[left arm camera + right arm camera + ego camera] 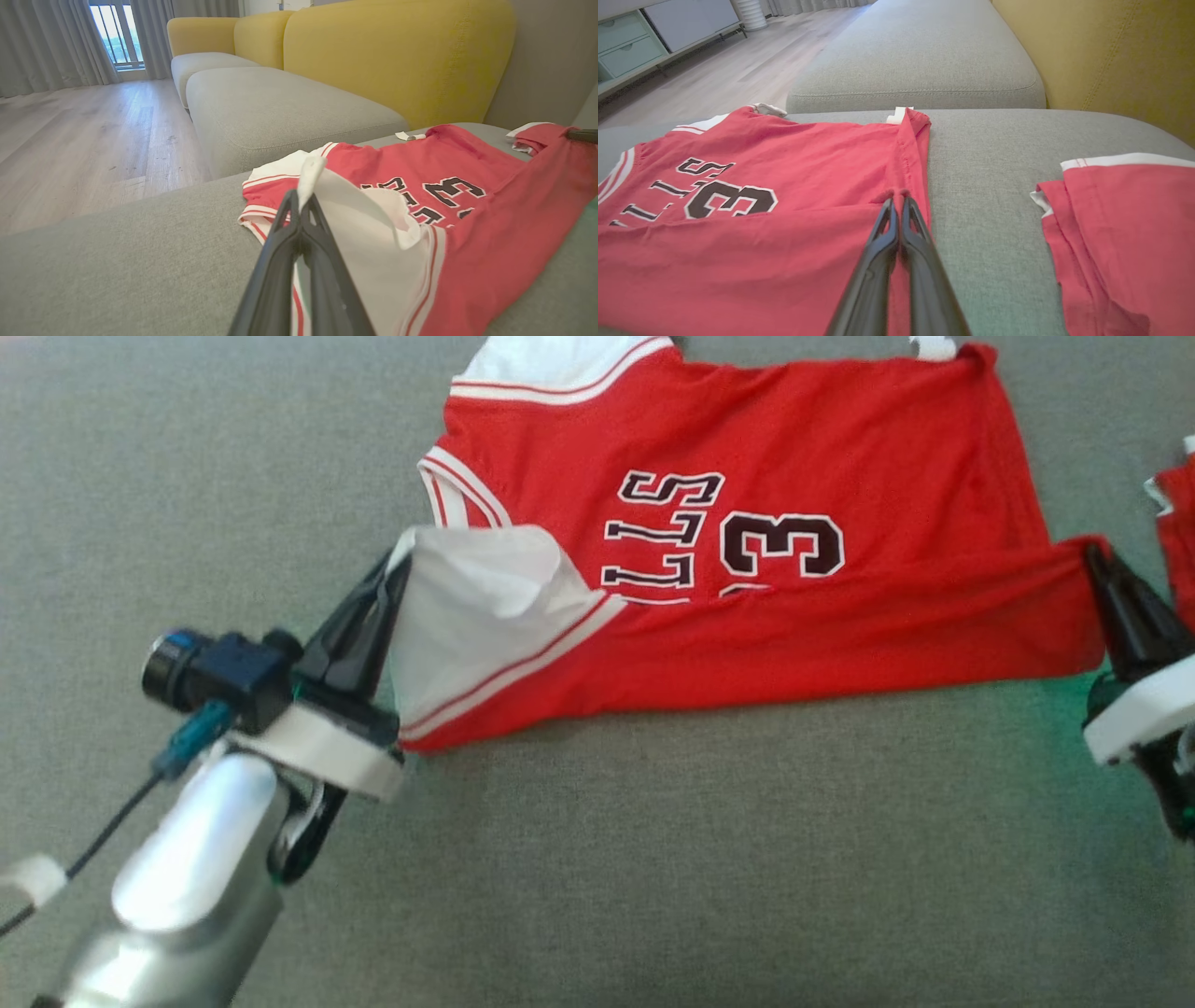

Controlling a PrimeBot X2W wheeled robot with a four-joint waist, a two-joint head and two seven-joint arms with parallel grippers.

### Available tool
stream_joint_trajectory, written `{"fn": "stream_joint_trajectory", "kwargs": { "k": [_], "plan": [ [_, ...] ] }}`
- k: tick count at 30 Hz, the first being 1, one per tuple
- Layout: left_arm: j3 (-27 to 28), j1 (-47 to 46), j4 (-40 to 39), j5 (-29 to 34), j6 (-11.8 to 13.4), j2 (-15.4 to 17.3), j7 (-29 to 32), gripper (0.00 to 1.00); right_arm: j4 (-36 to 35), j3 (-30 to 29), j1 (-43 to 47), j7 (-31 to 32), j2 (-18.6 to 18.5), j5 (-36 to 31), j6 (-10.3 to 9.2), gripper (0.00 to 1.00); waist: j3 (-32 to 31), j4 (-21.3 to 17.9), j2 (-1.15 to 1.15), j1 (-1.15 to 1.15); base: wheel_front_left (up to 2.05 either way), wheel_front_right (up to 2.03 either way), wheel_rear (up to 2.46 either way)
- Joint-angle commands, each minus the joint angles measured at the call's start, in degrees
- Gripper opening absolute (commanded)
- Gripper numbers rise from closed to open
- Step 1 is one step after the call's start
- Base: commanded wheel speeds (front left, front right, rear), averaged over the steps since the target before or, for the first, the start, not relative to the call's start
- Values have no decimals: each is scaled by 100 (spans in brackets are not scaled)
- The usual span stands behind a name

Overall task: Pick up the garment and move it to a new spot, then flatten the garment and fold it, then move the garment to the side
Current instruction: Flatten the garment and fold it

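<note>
The red basketball jersey [794,644] lay on the grey sofa cushion [653,896], stretched between the two pincers. The left gripper [400,560] was clamped on its white-lined shoulder end and the right gripper [1092,555] on its hem corner. Being light, limp mesh, it would likely sag and slip unless pinched at both corners. Its long axis ran from pincer to pincer, with the neck toward the left one. Another red garment [1178,523] lay just beyond the right one.

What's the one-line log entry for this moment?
phase: fold | jersey: on grey cushion, near edge lifted | left claw: shut on its white end | right claw: shut on its red corner | second red garment: apart, right
</note>
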Motion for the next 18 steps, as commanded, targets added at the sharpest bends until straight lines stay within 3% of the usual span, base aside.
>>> {"fn": "stream_joint_trajectory", "kwargs": {
  "k": [1, 8, 9, 10, 11, 18],
  "plan": [
    [217, -288, -61, 61, -23, 134, -80, 0, -63, 55, -113, -99, -148, -33, 39, 0, 99, -10, 0, -2, 0, 0, 0],
    [289, -827, 440, 264, -98, -14, -234, 0, 494, 261, -578, -349, -67, -21, 39, 0, 265, -41, 0, -2, 0, 0, 0],
    [318, -847, 489, 277, -100, -38, -241, 15, 567, 301, -606, -400, -42, -19, 39, 39, 266, -47, 0, -2, 0, 0, 0],
    [363, -850, 541, 273, -92, -70, -246, 54, 650, 320, -634, -467, -16, -27, 39, 100, 260, -52, 0, -2, 0, 0, 0],
    [436, -839, 570, 263, -55, -112, -249, 100, 734, 324, -659, -559, 16, -48, 39, 100, 246, -60, 0, -2, 0, 0, 0],
    [786, -48, 612, -20, 152, -399, -254, 100, 1009, 403, -576, -1090, 195, -82, 39, 100, 13, -106, 0, -2, 0, 0, 0]
  ]
}}
